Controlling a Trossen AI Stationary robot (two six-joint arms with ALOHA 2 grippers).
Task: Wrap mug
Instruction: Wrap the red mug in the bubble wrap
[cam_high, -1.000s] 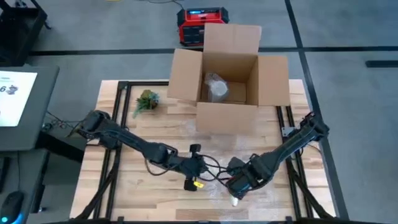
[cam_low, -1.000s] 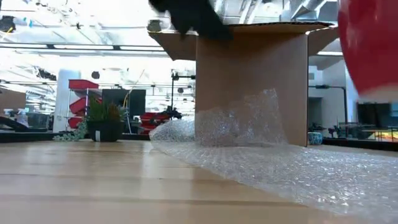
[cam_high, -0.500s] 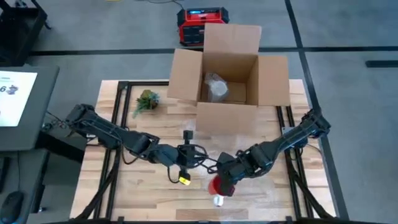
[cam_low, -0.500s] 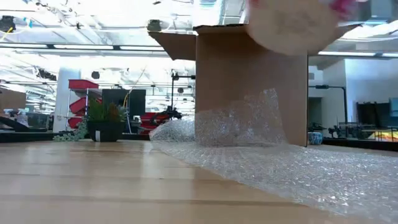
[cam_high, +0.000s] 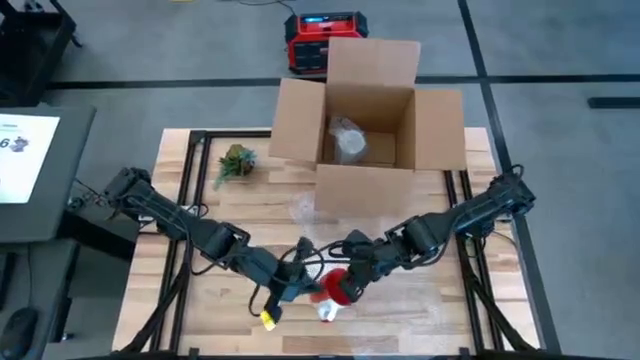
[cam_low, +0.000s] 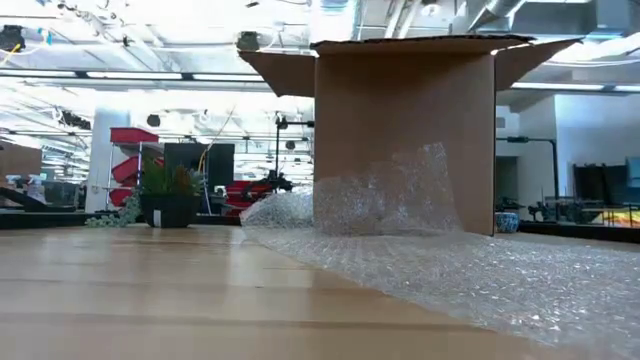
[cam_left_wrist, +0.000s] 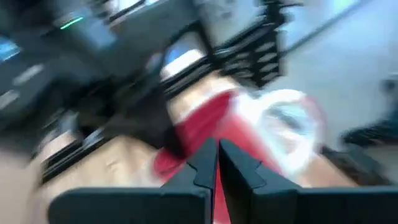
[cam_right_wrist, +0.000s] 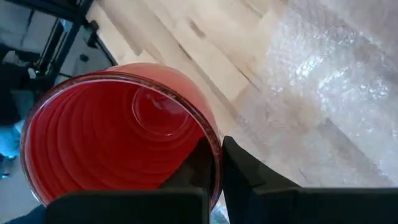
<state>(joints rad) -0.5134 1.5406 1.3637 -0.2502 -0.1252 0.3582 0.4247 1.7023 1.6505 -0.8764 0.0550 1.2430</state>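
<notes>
The red mug (cam_high: 343, 290), with its white underside (cam_high: 328, 311), is near the table's middle front, tilted. My right gripper (cam_right_wrist: 217, 155) is shut on it and shows in the high view as well (cam_high: 353, 274). My left gripper (cam_left_wrist: 217, 163) is shut and stands just left of the mug (cam_left_wrist: 205, 124), also seen from above (cam_high: 303, 287). A sheet of bubble wrap (cam_low: 450, 270) lies spread on the table's right half, its far part bunched up against the cardboard box (cam_high: 370, 130). My right gripper pinches the mug's rim (cam_right_wrist: 215, 144), one finger (cam_right_wrist: 198, 163) inside the mug and one (cam_right_wrist: 244, 167) outside on its wall. It comes from the table's right and far side, slanting down. The mug is tilted, mouth toward the gripper, white underside toward the near edge. My left gripper's shut fingers point at the mug's red side, but the blur keeps me from telling whether they touch it.
The open cardboard box stands at the table's far middle with a wrapped object (cam_high: 350, 142) inside. A small potted plant (cam_high: 235, 160) is at the far left. A red device (cam_high: 322, 42) sits on the floor beyond the table. Bare wood lies at the near left.
My right gripper has carried the mug toward the table's left edge, and the mug has passed out of the low view. My left gripper has drawn back toward the near left edge, staying beside the mug.
</notes>
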